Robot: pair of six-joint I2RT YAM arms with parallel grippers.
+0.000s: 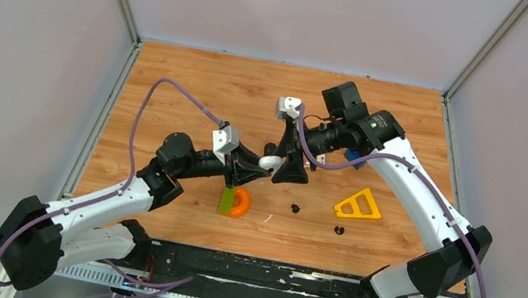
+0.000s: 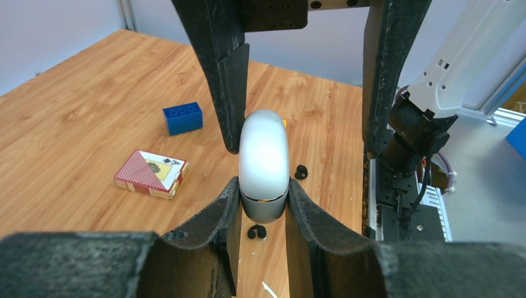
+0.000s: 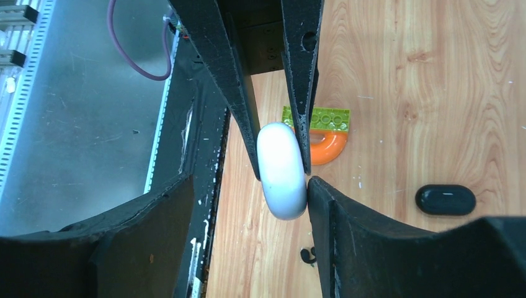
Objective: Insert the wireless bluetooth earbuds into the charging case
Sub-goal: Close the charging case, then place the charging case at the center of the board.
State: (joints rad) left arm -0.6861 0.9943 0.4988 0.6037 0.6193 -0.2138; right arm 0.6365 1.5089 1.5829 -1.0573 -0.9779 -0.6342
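Gripping the white case (image 2: 263,161) tight with the left pincer (image 2: 263,192) at mid-frame, long axis aimed into the released right pincer (image 3: 251,186) straddling its far end, black earbuds (image 1: 295,207) lying on the worktop (image 1: 198,88) lower right.

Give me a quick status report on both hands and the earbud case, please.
Left hand shut on white charging case. Right hand open, straddling it. Two black earbuds loose on table, not yet in. Nothing seen in the way.
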